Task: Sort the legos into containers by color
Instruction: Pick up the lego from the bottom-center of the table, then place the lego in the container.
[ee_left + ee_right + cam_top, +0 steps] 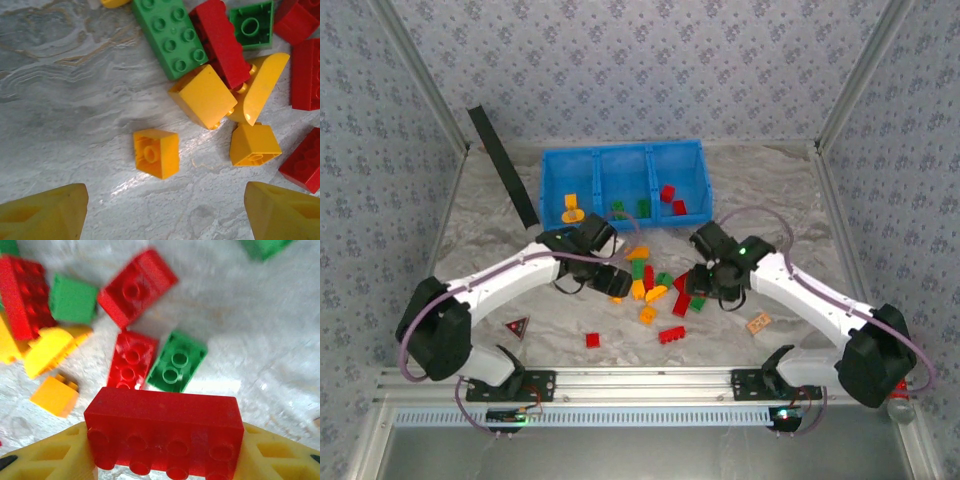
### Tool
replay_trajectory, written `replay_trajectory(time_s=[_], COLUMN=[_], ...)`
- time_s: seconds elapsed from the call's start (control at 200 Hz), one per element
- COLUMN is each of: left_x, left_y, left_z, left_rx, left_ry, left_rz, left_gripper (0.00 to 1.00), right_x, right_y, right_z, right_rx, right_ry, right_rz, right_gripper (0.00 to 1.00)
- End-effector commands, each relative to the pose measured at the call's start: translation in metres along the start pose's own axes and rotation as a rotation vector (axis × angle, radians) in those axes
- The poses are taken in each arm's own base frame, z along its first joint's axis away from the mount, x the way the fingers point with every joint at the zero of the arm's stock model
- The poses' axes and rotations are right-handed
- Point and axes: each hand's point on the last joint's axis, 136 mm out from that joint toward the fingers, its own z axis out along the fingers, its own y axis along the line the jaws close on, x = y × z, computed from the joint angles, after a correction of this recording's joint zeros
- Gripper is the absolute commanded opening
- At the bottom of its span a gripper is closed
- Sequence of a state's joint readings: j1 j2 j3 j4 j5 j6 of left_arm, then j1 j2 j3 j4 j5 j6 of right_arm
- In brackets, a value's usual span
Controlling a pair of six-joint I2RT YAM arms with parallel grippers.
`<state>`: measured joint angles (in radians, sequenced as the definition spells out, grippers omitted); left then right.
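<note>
Legos (638,290) before blue bin (620,152); red lego (162,430) gripped.

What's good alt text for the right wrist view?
A long red brick is clamped between the yellow fingers of the right gripper at the bottom of the frame. Beyond it, loose bricks in red, green and orange-yellow lie slightly blurred on a pale marbled table.
</note>
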<state>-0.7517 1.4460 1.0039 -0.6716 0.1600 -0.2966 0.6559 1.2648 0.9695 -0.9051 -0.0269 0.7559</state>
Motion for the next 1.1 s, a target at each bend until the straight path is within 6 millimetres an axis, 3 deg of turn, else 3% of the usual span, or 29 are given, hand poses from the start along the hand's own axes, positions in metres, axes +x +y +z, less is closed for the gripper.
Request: replay_trajectory(time_s=[0.0, 0.28, 0.505, 0.675, 0.82, 1.094], left_x=[-0.001, 0.011, 0.02, 0.024, 0.023, 0.025], left_y=[-0.008, -0.006, -0.002, 0.002, 0.002, 0.007], left_z=[0.013, 0.032, 0.046, 0.053, 0.059, 0.07], left_rx=[0.008, -0.016, -0.03, -0.045, -0.053, -0.077], left_ry=[-0.003, 0.064, 0.109, 0.131, 0.141, 0.175], left_rz=[0.046, 0.049, 0.036, 0.029, 0.021, 0.015], left_gripper=[0.81, 0.8, 0.8, 0.8, 0.8, 0.79], right_x=[-0.029, -0.134, -0.217, -0.261, -0.29, -0.31], right_y=[-0.005, 0.023, 0.047, 0.064, 0.066, 0.055], right_z=[-0.017, -0.053, -0.059, -0.035, -0.01, 0.039], right_rx=[0.041, 0.006, 0.009, 0.018, 0.028, 0.031], right_ry=[-0.035, -0.207, -0.336, -0.352, -0.339, -0.274], right_rz=[-0.056, -0.141, -0.167, -0.19, -0.191, -0.161], right_gripper=[0.42, 0.43, 0.43, 0.43, 0.43, 0.43])
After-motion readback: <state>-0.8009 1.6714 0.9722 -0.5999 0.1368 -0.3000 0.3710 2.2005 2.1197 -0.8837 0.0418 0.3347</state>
